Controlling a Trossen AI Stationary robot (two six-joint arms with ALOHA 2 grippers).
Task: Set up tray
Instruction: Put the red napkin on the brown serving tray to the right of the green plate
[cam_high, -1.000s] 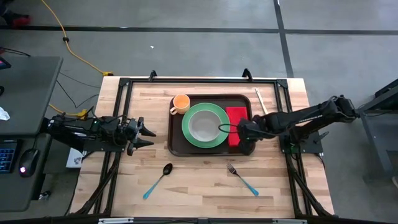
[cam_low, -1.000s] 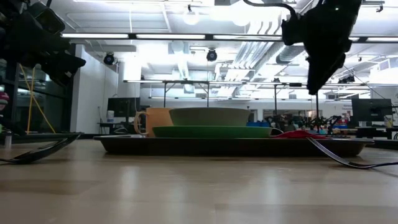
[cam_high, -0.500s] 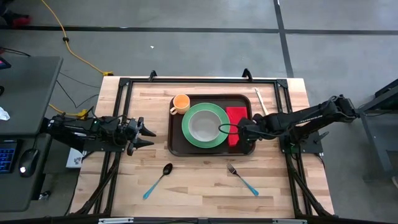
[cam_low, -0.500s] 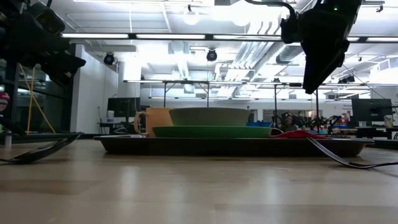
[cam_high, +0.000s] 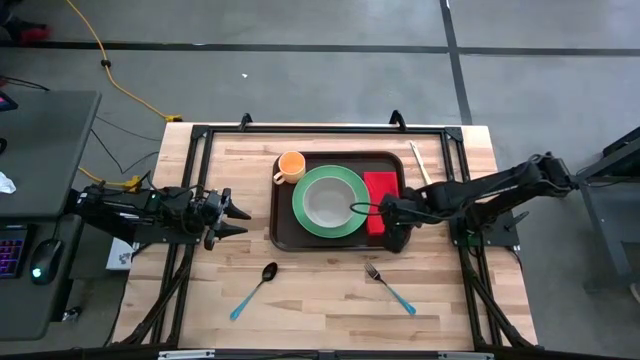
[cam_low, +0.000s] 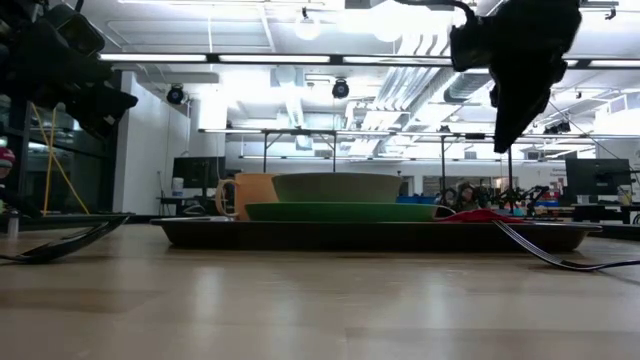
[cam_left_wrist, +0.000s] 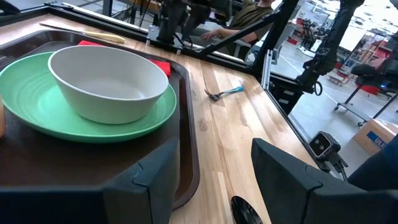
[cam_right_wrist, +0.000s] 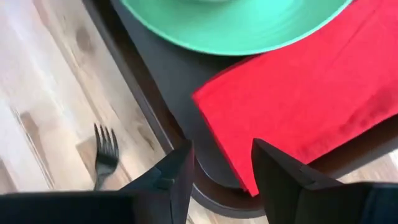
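Nearest the front edge of the bench (cam_high: 330, 300), well clear of the tray (cam_high: 284, 232), lie a black spoon (cam_high: 256, 288) with a blue handle and a black fork (cam_high: 390, 287) with a blue handle, the spoon off the tray's front left corner and the fork off its front right corner.

The tray sits on the bench past them, toward the far edge. On it a green plate (cam_high: 345, 222) holds a white bowl (cam_high: 327, 202). A red napkin (cam_high: 381, 187) lies flat on the tray just right of the plate. An orange cup (cam_high: 291, 165) stands in the tray's far left corner, beside the plate.

The right end effector (cam_high: 393, 240) hangs over the tray's front right corner, above the near end of the napkin, its fingers (cam_right_wrist: 283, 180) apart with nothing between them. The left end effector (cam_high: 240, 219) waits above the bench left of the tray, pointing toward it, its fingers (cam_left_wrist: 149, 180) spread and empty.

Beyond the tray's far right corner a pale wooden utensil (cam_high: 419, 163) lies on the bench.
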